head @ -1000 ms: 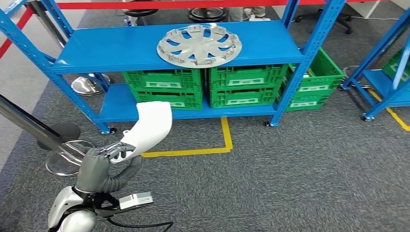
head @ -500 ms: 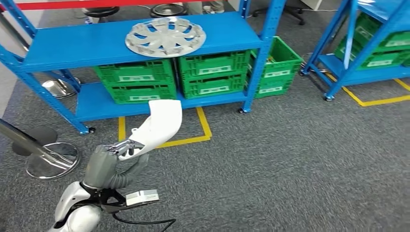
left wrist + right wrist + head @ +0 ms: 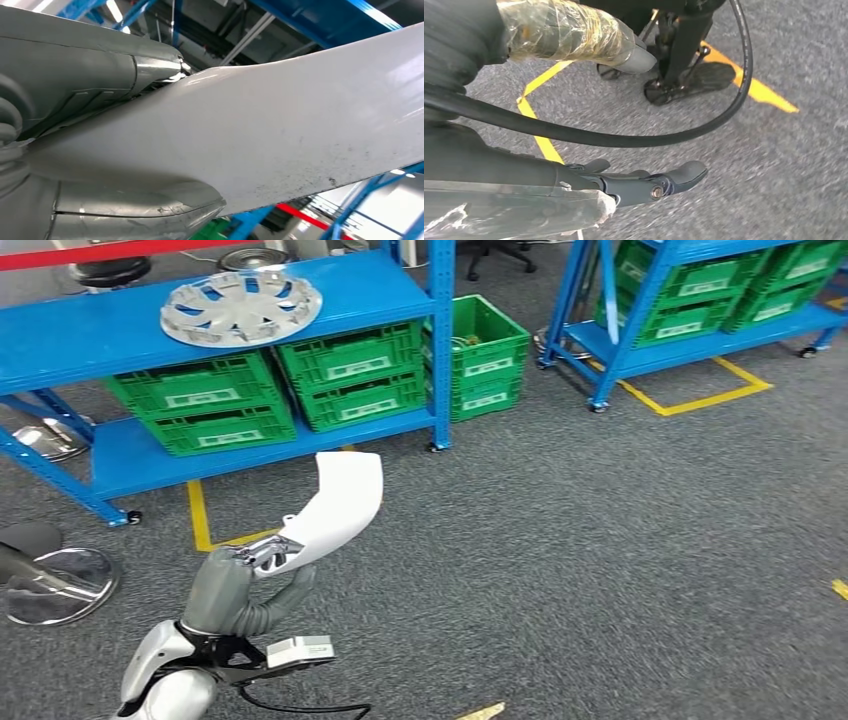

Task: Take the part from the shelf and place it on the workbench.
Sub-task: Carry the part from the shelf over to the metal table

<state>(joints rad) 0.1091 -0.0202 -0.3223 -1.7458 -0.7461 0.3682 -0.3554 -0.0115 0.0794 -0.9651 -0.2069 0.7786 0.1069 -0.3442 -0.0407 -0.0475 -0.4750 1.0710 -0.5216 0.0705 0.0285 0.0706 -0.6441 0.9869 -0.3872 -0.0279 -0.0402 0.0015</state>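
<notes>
Gripping the curved white part (image 3: 335, 505) in the left hand (image 3: 235, 585) over grey carpet (image 3: 600, 540); right hand (image 3: 644, 182) open, holding nothing.

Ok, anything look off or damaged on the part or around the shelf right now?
Nothing alarming. The white part sits gripped in the left hand; the left wrist view shows dark speckling on its surface. Two stacked green crates stand on the floor beside the shelf.
</notes>
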